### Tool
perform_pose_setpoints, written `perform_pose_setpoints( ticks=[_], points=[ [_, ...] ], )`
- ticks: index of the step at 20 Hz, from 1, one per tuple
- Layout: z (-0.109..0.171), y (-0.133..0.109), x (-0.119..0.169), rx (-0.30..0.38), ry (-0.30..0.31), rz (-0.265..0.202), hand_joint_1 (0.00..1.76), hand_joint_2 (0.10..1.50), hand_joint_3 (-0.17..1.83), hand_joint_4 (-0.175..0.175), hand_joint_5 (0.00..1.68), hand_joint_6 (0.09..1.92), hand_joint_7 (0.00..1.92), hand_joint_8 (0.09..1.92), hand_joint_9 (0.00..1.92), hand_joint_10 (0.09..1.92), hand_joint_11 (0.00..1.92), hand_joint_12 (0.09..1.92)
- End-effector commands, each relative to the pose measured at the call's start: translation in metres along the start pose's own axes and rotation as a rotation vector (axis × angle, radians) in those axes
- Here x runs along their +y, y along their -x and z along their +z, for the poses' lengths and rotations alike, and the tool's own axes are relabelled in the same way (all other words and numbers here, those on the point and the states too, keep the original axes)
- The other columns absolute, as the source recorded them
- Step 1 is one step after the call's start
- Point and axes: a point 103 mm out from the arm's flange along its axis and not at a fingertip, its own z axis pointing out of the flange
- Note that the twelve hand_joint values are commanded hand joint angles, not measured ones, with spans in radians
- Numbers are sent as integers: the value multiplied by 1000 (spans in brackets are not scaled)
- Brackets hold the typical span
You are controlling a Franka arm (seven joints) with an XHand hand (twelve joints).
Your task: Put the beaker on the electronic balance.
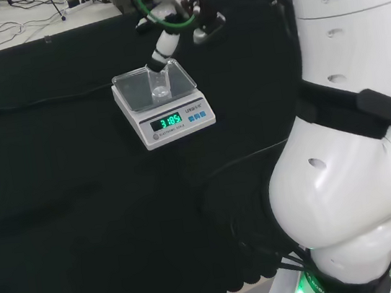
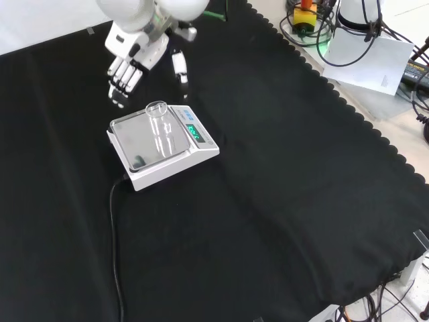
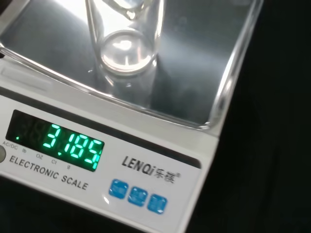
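1. you have the beaker (image 2: 159, 125) standing upright on the steel pan of the electronic balance (image 2: 149, 164), clear glass.
2. your hand (image 2: 127, 67) hangs just beyond the balance in the front view, fingers straight and spread, holding nothing, apart from the beaker.
3. the balance sits on the black-clothed counter (image 2: 281, 201), its display lit green.
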Motion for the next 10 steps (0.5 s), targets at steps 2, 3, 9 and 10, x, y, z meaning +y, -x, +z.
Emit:
perform_pose_setpoints(
  ticks=[2,3,9,10],
  points=[
    [-13,48,-123,-77,22,26,570,814,51,-37,401,106,313,691,399,858,175,1423],
    [-8,52,-135,-73,28,31,590,829,60,-40,439,146,368,730,475,842,233,1407],
    [24,70,-190,-9,18,68,639,857,125,-44,358,693,500,786,638,788,350,1377],
    [28,74,-197,7,17,68,641,857,133,-45,352,729,508,790,642,790,353,1376]
  ],
)
